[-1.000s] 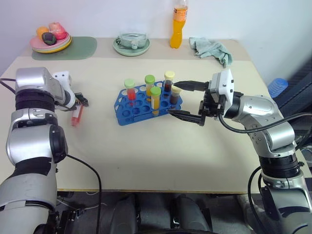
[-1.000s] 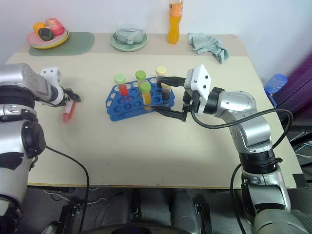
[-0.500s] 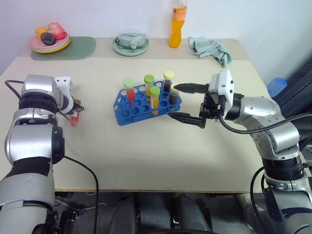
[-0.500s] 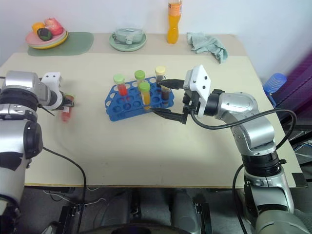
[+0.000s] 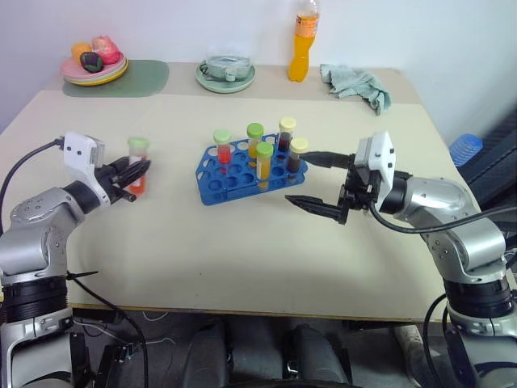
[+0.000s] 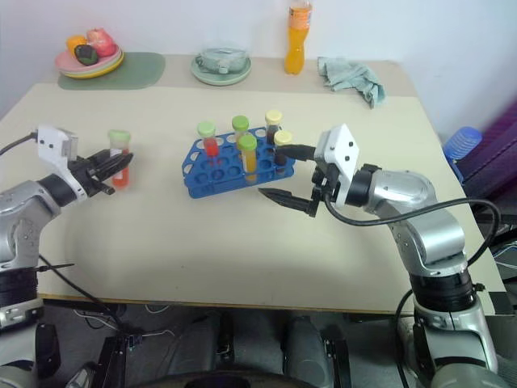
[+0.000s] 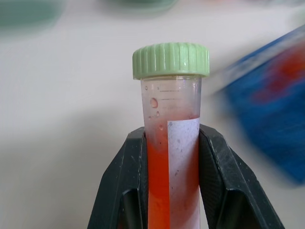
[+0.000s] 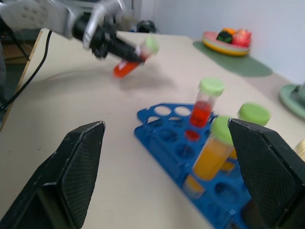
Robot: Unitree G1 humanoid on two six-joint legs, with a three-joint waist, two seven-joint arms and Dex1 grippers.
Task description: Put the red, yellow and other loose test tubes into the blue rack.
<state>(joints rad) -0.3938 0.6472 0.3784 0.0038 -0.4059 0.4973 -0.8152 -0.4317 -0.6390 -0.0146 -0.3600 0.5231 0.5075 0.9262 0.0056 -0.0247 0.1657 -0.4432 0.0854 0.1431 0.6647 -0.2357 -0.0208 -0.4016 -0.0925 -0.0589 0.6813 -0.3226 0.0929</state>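
The blue rack stands mid-table with several capped tubes upright in it, among them a red one and an orange-yellow one. To its left, my left gripper is shut on a red test tube with a green cap and holds it upright above the table. In the left wrist view the tube sits clamped between the black fingers. My right gripper is open and empty at the rack's right end, one finger beside the yellow-capped tubes.
Along the table's far edge are a plate of fruit on a green mat, a bowl, an orange bottle and a crumpled cloth. Bare tabletop lies in front of the rack.
My left gripper shut on the red tube that lay on the table, lifted it and turned it upright. The right gripper stays open by the rack. The camera has shifted.
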